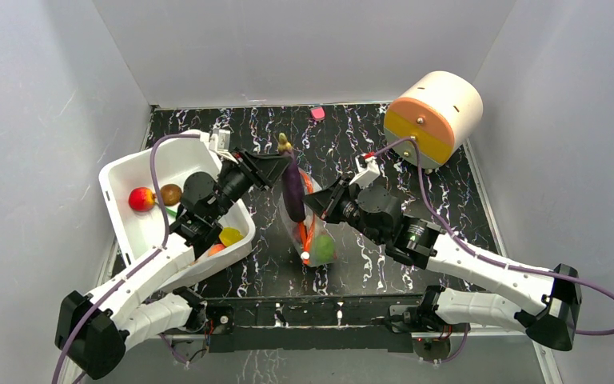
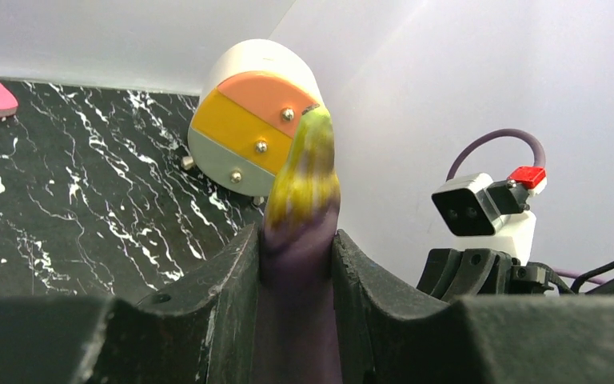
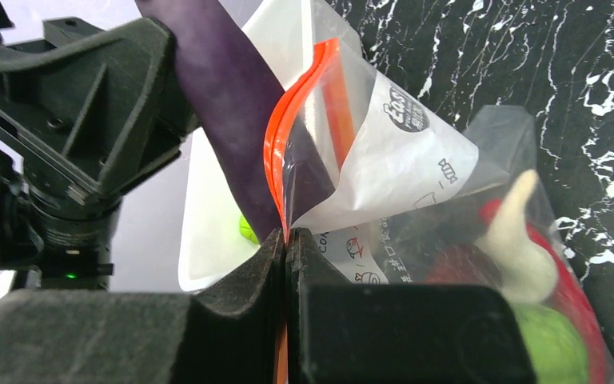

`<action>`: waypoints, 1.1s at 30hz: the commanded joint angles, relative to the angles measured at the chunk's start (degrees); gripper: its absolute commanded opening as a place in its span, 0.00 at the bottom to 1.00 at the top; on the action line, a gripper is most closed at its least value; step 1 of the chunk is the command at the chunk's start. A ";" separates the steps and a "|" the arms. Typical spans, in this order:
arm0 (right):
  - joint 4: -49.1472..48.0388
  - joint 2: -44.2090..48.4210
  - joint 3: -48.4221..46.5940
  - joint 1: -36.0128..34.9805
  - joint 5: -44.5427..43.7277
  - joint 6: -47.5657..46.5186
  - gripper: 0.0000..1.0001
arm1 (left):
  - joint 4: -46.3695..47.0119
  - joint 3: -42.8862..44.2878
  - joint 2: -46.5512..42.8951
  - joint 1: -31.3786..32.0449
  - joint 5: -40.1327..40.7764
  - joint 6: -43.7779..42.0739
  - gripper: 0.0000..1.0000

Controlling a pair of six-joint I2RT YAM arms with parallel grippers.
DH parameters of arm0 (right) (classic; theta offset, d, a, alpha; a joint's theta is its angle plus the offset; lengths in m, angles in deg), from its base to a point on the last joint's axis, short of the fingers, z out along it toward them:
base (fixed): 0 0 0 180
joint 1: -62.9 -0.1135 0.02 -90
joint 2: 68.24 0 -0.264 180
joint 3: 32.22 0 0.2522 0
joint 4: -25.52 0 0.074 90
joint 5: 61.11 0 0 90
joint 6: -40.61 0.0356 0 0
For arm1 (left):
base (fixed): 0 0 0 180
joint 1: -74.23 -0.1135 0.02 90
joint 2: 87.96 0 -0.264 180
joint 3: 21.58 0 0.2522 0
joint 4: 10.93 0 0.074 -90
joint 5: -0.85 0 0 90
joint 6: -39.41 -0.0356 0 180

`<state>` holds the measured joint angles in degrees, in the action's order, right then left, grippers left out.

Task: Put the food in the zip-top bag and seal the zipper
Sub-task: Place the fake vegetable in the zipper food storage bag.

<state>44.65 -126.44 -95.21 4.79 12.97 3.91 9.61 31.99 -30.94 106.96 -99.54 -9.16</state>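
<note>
Both jaws engaged: left jaws pinched the purple toy eggplant (image 1: 293, 196), lower end at the mouth of the clear floppy zip-top bag (image 3: 416, 160). Its orange-red zipper strip (image 3: 270, 148) sat clamped between the right jaws, pressed together.

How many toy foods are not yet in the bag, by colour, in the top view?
Purple: 1, the eggplant in the left gripper
Red: 1, the apple in the white tub
Brown: 1, brown piece
Yellow: 1, yellow piece
Orange: 1, orange piece, partly hidden
Green: 1, green piece, only a sliver
Total: 6 seen; the arm may hide more.
</note>
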 commanded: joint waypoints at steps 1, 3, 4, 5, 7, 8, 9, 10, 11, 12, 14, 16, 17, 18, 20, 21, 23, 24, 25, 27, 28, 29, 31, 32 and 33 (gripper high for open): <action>-7.52 1.51 0.22 0.01 0.46 4.27 0.00 | 9.72 -2.50 -0.50 2.12 5.48 -2.17 0.04; -8.54 1.30 0.56 0.01 1.11 5.82 0.00 | 12.30 -3.65 -0.24 2.68 5.96 -1.59 0.04; -8.87 1.18 0.69 0.01 1.35 6.52 0.00 | 12.80 -3.93 -0.19 3.20 6.32 -1.80 0.04; -9.26 1.08 0.86 0.01 1.50 7.21 0.00 | 12.81 -4.14 -0.08 3.59 6.86 -2.08 0.04; -10.28 1.03 1.48 0.01 1.46 8.25 0.00 | 12.58 -4.29 -0.02 4.12 8.13 -1.94 0.03; -10.77 0.86 1.79 0.05 1.44 8.63 0.00 | 12.69 -4.49 -0.10 4.30 8.71 -1.49 0.03; -10.96 0.74 1.99 0.02 1.35 9.06 0.00 | 12.89 -4.59 -0.20 4.42 9.13 -1.06 0.02; -11.03 0.64 2.14 0.03 1.11 9.42 0.00 | 12.98 -4.58 -0.40 4.49 9.39 -0.62 0.02; -11.18 0.63 2.31 0.01 0.88 9.80 0.00 | 12.87 -4.51 -0.72 4.65 9.73 -0.07 0.02; -11.43 0.71 2.56 0.01 0.67 10.15 0.00 | 12.86 -4.48 -0.93 4.89 9.83 0.28 0.02; -12.33 0.88 3.09 0.01 0.27 10.69 0.00 | 12.84 -4.60 -1.18 5.33 10.14 0.55 0.02; -12.78 0.91 3.22 0.02 -0.18 11.14 0.00 | 13.46 -5.38 -1.16 5.65 10.42 0.55 0.01; -13.02 0.96 3.18 0.01 -0.33 11.35 0.00 | 13.90 -6.01 -1.18 5.79 10.75 0.64 0.02; -13.28 0.95 3.05 0.06 -0.40 11.53 0.00 | 14.49 -6.65 -1.08 5.91 10.82 0.60 0.02; -13.74 0.81 2.76 0.01 -0.42 11.71 0.00 | 14.89 -7.69 -0.87 6.09 10.71 0.39 0.02; -13.80 0.76 2.34 0.01 -0.45 11.56 0.00 | 14.58 -8.11 -0.78 6.19 10.51 0.17 0.01; -13.72 0.65 1.52 0.01 -0.49 11.01 0.00 | 13.74 -8.76 -1.12 6.49 10.33 -1.03 0.01; -13.59 0.63 1.25 0.01 -0.55 10.79 0.00 | 13.16 -8.98 -1.29 6.69 10.43 -1.59 0.02; -13.61 0.63 1.09 0.01 -0.68 10.63 0.00 | 12.84 -9.22 -1.43 6.80 10.47 -1.97 0.02; -13.63 0.50 0.98 0.01 -0.77 10.20 0.00 | 12.53 -9.66 -1.75 6.90 10.40 -2.32 0.02; -13.63 0.47 0.94 0.02 -0.85 10.00 0.00 | 12.10 -9.71 -1.88 6.89 10.28 -2.12 0.03; -13.62 0.31 0.90 0.01 -0.96 9.72 0.00 | 11.77 -9.63 -1.88 6.96 9.85 -1.96 0.04; -13.63 0.09 0.77 0.01 -1.10 8.45 0.00 | 10.61 -9.10 -1.88 7.04 8.41 -1.01 0.05; -13.61 -0.10 0.61 0.01 -1.25 7.51 0.00 | 9.71 -8.86 -1.88 7.15 7.78 -0.24 0.06; -13.62 -0.20 0.43 0.01 -1.56 6.10 0.00 | 8.87 -8.80 -2.01 7.29 7.16 0.75 0.06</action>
<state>35.99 -126.48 -91.93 4.83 13.26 13.40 19.25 22.73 -31.38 113.47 -90.10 -9.58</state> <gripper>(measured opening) 0.009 0.312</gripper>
